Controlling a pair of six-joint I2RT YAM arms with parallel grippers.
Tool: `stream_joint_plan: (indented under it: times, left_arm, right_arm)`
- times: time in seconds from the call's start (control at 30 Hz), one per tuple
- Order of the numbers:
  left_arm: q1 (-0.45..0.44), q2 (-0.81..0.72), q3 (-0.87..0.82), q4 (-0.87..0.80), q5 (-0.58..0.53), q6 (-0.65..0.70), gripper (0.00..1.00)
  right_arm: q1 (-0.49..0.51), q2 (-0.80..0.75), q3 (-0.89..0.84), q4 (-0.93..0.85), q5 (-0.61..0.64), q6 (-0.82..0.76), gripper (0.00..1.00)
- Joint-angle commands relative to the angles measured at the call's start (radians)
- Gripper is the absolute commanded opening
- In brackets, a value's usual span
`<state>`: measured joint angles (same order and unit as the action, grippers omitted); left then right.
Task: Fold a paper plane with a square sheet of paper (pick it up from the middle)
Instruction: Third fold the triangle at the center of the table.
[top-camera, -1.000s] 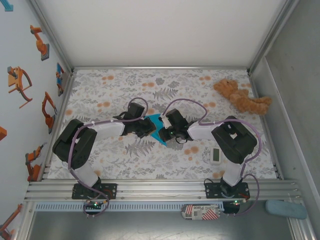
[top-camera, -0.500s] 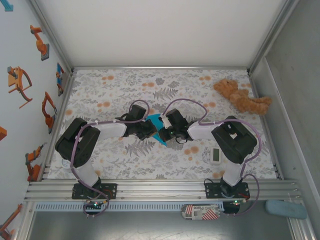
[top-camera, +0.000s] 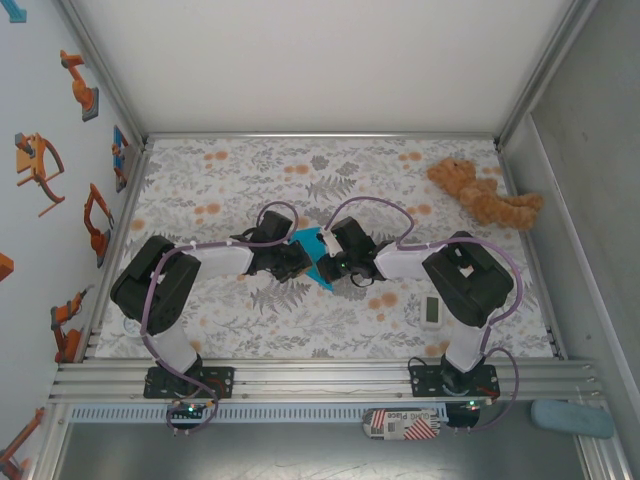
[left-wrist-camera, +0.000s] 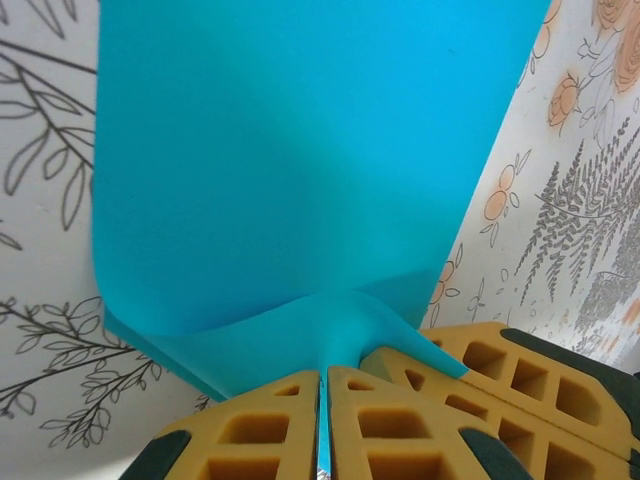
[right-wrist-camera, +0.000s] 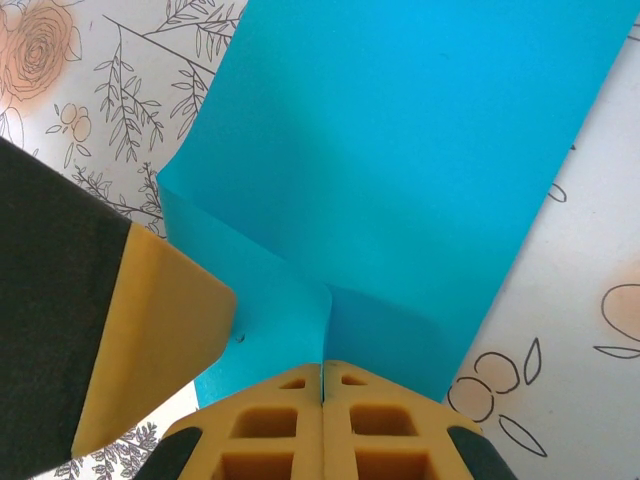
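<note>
Meeting at the middle of the floral-printed surface (top-camera: 200, 200), two arms hide most of the square sheet of paper (top-camera: 312, 243); from above, only a cyan sliver shows between their wrists. On the left, the left pincer (left-wrist-camera: 322, 378) presses its ribbed yellow fingers together on a raised ridge of the thin, smooth sheet, whose far edge is cut off at the top. The right pincer (right-wrist-camera: 322, 368) is likewise clamped on a puckered fold of the same paper. Farther right lie a small white timer (top-camera: 431, 311) and a fuzzy brown teddy bear (top-camera: 485, 195).
</note>
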<state>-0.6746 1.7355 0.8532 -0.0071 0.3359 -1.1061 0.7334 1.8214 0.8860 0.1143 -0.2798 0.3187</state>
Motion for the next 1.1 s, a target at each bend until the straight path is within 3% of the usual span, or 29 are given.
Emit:
stream_joint_plan:
  times: [0.0, 1.07]
  left_arm:
    - [-0.006, 0.019, -0.009, -0.036, -0.009, -0.002, 0.12]
    - [-0.003, 0.018, 0.033, -0.091, -0.018, 0.026, 0.13]
  right_arm:
    - [-0.008, 0.022, 0.021, -0.036, -0.002, 0.008, 0.0]
    - [-0.008, 0.009, 0.011, -0.028, -0.005, 0.012, 0.0]
